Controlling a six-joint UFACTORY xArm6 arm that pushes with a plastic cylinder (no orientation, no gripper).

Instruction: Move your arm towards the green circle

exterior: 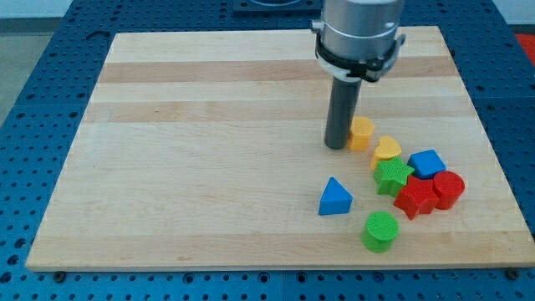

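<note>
Green circle [380, 231] lies toward the view's bottom from my tip [336, 147]

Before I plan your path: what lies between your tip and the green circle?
In the camera view, bare board lies on the straight line from my tip down to the green circle; the blue triangle and green star flank it.
</note>
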